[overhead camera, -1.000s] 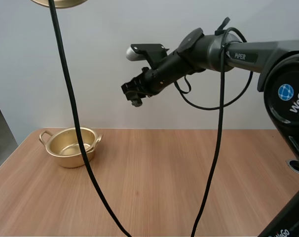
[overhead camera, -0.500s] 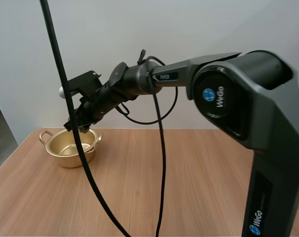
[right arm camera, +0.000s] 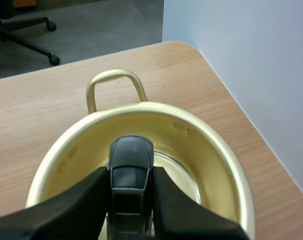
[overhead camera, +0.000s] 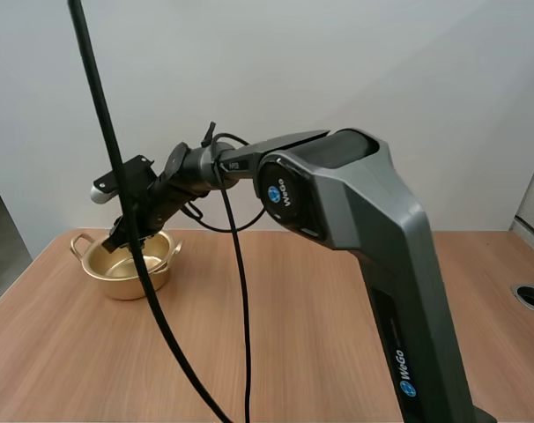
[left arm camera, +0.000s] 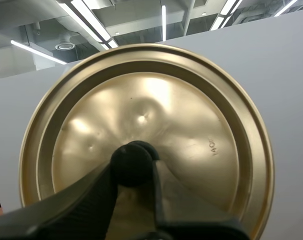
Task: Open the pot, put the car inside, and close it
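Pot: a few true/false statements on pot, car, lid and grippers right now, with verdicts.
1. The pot is open. True.
2. The car lies on the pot's bottom. False: the right gripper holds the car above the pot.
3. The left gripper pinches the lid by its knob. True.
4. The lid sits on the pot. False: it is off the pot, in the left gripper.
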Robot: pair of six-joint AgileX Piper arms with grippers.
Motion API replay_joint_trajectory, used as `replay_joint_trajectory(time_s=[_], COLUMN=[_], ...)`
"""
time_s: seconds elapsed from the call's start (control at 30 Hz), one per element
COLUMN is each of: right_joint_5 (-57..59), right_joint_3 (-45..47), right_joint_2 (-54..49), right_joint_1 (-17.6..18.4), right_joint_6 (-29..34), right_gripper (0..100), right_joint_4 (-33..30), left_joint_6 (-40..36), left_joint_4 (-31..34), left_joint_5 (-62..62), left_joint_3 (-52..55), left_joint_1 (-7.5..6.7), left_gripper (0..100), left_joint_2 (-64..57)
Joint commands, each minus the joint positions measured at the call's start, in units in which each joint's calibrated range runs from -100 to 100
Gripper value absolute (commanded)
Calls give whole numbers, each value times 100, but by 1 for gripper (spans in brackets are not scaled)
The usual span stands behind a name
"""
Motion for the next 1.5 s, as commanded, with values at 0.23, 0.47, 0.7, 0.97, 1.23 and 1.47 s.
replay_joint_trajectory(time_s=[0.23, 0.47, 0.7, 0.97, 1.23, 1.47], right_joint_5=[368, 880, 2327, 3922, 4575, 4666], right_joint_3=[-13, -13, -13, -13, -13, -13], right_joint_2=[495, -45, -1181, -2415, -3502, -4292], right_joint_1=[9, -51, -421, -1265, -1984, -2174], right_joint_6=[44, 503, 1305, 1581, 1581, 1581], right_gripper=[96, 58, 0, 0, 0, 0], right_joint_4=[-85, -170, -1104, -1422, -1422, -1527], left_joint_6=[38, -70, -337, -291, -43, 212], left_joint_4=[362, 1014, 1908, 1903, 1778, 1427], left_joint_5=[358, 939, 1869, 1027, 343, 10], left_joint_3=[-5, 11, 671, 1754, 2378, 2418], left_joint_1=[3, 3, 3, 3, 3, 3], left_gripper=[0, 0, 0, 0, 0, 0], left_joint_2=[15, 341, 1052, 2095, 3533, 4712])
